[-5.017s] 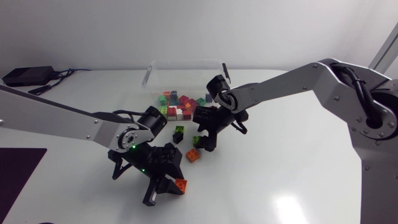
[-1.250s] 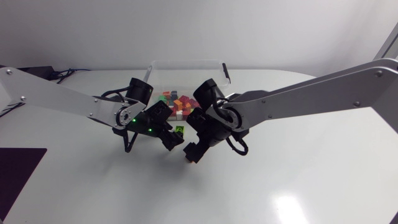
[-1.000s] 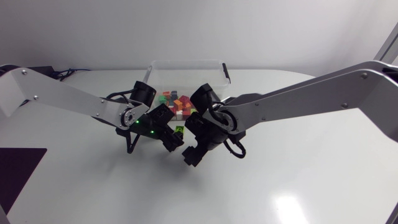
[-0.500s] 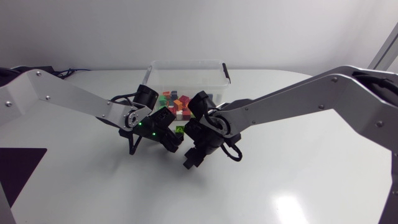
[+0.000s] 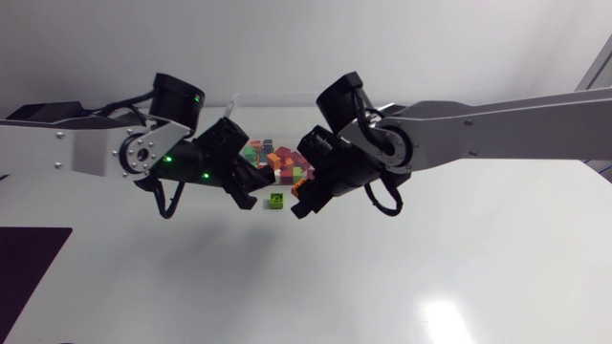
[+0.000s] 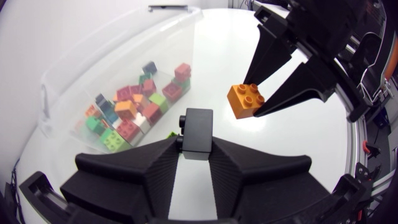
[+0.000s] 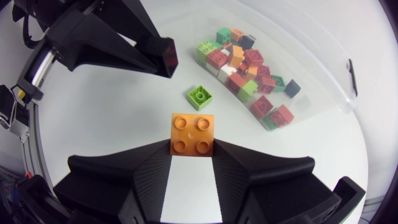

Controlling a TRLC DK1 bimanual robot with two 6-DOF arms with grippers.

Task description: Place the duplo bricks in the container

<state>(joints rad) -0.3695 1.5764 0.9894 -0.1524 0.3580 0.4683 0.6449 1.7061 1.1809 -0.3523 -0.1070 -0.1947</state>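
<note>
My left gripper (image 6: 198, 142) is shut on a black brick (image 6: 198, 130), held above the table beside the clear container (image 6: 93, 59). My right gripper (image 7: 193, 148) is shut on an orange brick (image 7: 193, 133) and faces the left gripper (image 7: 165, 59) at close range. In the head view both grippers, left (image 5: 251, 187) and right (image 5: 300, 204), hang in front of the container (image 5: 287, 95). A green brick (image 5: 275, 201) lies on the table between them, also seen under the right gripper (image 7: 199, 98). Several coloured bricks (image 7: 249, 68) lie inside the container.
A dark mat (image 5: 29, 268) covers the table's front left corner. Open white tabletop (image 5: 402, 277) stretches in front of and to the right of the arms. The container's black latch (image 7: 352, 78) sits on its rim.
Both grippers have shut on their bricks and risen from the table toward the container. The green brick stays where it lay.
</note>
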